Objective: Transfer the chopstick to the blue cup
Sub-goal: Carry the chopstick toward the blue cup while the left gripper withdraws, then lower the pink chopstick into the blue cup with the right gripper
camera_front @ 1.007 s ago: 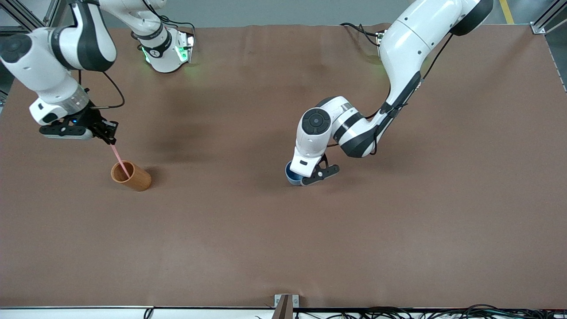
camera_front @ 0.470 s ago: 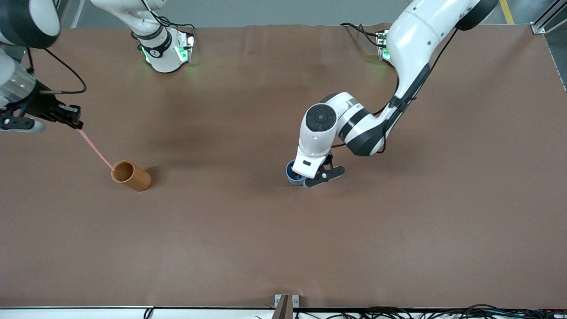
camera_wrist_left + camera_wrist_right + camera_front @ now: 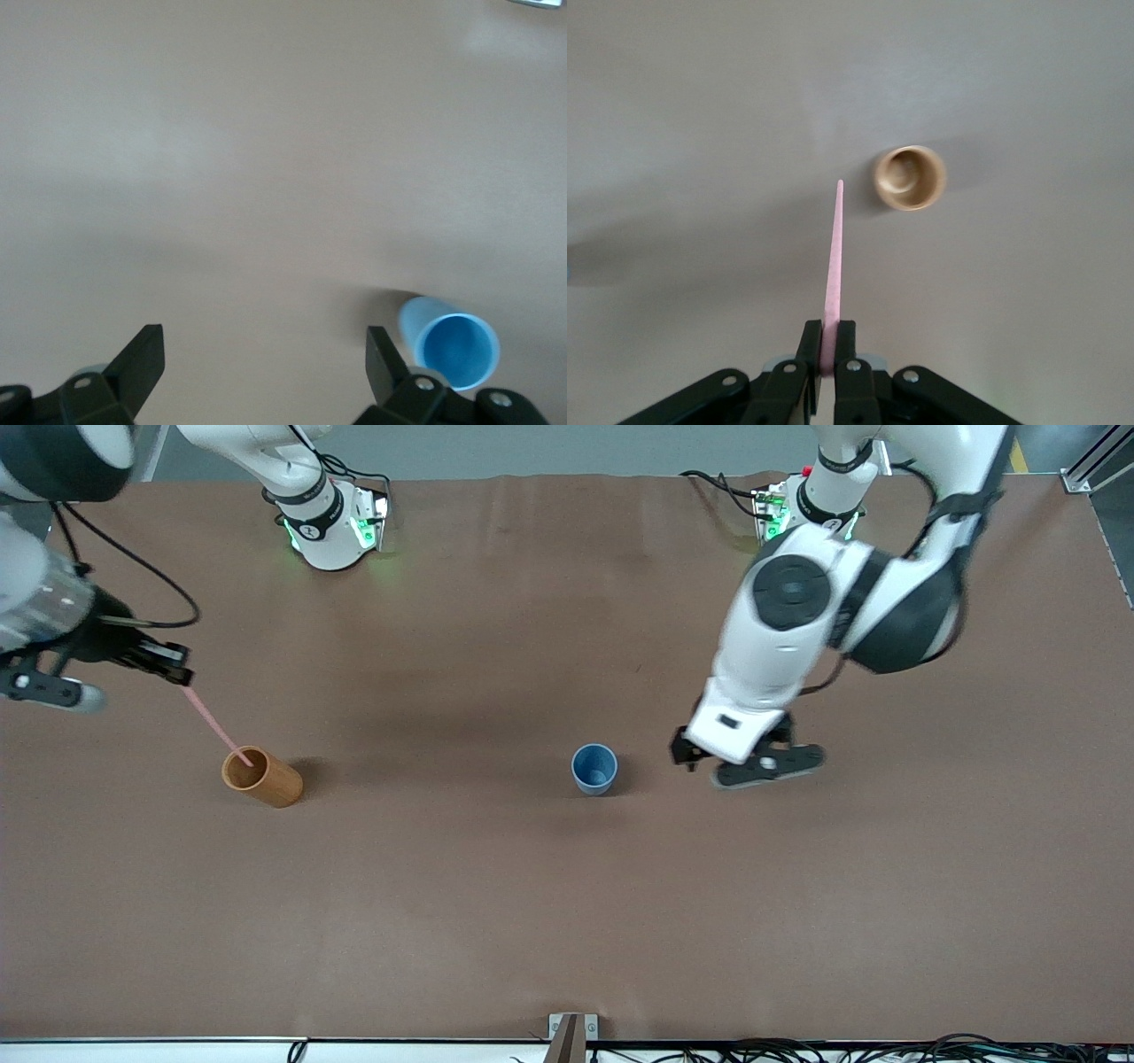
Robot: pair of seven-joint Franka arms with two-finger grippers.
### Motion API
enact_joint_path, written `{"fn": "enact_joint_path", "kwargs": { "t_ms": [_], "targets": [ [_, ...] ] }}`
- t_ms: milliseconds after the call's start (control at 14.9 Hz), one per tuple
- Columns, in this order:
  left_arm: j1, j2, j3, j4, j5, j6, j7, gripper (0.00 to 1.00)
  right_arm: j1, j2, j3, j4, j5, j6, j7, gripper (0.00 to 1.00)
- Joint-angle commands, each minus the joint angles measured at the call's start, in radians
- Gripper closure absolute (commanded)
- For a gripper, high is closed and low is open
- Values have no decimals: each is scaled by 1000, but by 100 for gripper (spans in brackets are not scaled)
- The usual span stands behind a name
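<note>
Chopstick (image 3: 833, 257), thin, straight, pink: pinched at its upper end in my right gripper (image 3: 182, 677), raised over the table's right-arm end, tip clear of the orange-brown wooden cylinder cup (image 3: 262, 777) and hanging beside it in the right wrist view. Small round blue matte cup (image 3: 594, 768) stands upright mid-table, empty. My left gripper (image 3: 749, 762) hovers with fingers spread wide, holding nothing, over brown table (image 3: 567, 903) just beside the blue cup, toward the left arm's end.
</note>
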Motion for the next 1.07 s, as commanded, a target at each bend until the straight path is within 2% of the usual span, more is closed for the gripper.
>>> {"fn": "enact_joint_path", "kwargs": {
  "t_ms": [0,67,201,336,470,537,738,1007],
  "targets": [
    [0,-93,117,-40,-87,-48,209,0,128,141,-7,197,8,-84,241,98],
    [0,-115,156,-40,-109,-71,294,0,173,171,-7,234,8,-92,310,99],
    [2,-176,251,-38,-172,-127,472,0,247,222,-7,294,76,-82,454,99],
    [18,-234,302,-34,-192,-205,629,0,317,299,-7,385,124,-72,600,99],
    [46,-290,302,-26,-194,-262,695,0,389,380,-6,479,138,-48,719,99],
    [46,-311,300,-20,-194,-281,688,0,417,414,-6,505,173,-2,776,99],
    [46,-339,299,11,-195,-368,673,0,484,460,-7,507,276,168,843,99],
    [55,-341,299,5,-229,-378,663,0,571,544,-9,506,276,300,915,99]
  ]
}}
